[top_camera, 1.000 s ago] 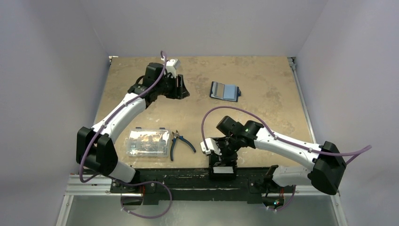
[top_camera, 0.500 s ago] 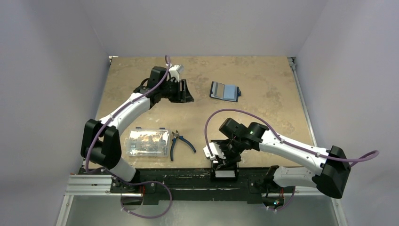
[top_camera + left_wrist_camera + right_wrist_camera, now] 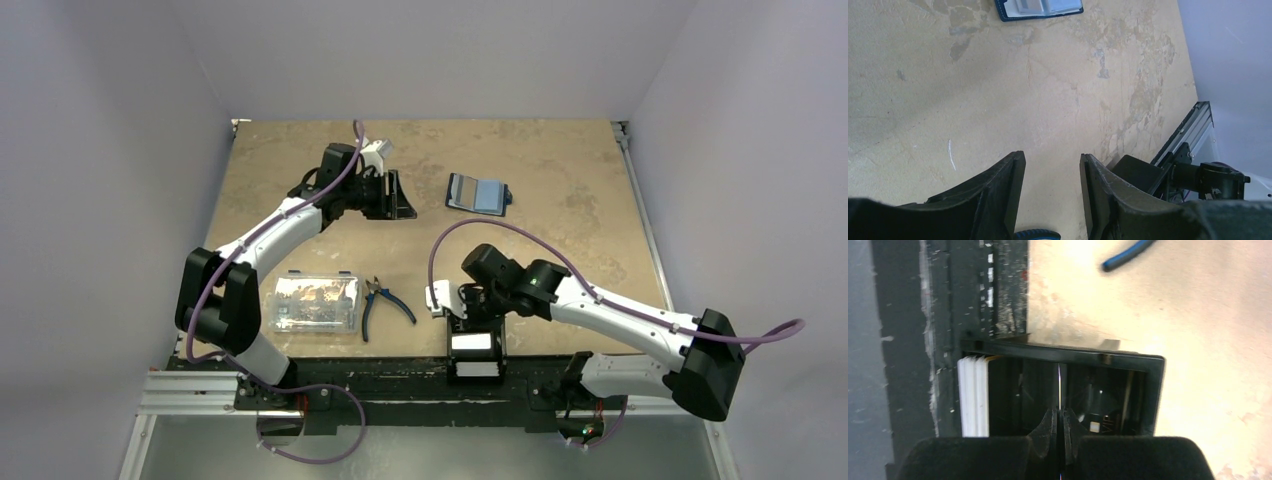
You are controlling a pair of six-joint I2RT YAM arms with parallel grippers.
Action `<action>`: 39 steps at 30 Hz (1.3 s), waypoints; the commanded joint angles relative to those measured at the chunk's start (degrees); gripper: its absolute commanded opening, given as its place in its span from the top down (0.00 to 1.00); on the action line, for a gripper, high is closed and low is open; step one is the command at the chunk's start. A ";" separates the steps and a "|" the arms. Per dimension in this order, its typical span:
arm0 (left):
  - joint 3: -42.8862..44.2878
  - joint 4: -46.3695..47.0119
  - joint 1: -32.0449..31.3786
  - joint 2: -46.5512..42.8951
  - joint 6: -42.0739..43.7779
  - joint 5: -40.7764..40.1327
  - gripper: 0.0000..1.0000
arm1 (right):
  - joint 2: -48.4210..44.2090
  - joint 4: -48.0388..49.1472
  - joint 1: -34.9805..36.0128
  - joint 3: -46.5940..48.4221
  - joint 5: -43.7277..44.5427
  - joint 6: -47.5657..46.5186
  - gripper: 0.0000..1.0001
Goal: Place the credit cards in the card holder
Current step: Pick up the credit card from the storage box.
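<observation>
Black tray (image 3: 1063,354) holding white cards (image 3: 973,395); pliers (image 3: 377,295) and clear box (image 3: 314,303) nearby.

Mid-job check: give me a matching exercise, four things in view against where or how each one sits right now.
Things:
1. navy blue folding card holder
2. black open-topped rectangular tray
3. blue-handled pliers
4. right gripper

States:
A. fingers shut on a thin pale credit card held edge-on
B. lying open at the far side of the table
C. at the near edge, white cards stacked at one end
D. lying flat beside the clear plastic box

Pairs: 1-B, 2-C, 3-D, 4-A
</observation>
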 commanded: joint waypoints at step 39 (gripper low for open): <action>0.84 0.08 0.46 -2.54 1.34 -1.88 0.52 | 14.72 12.51 0.13 6.73 33.98 1.32 1.00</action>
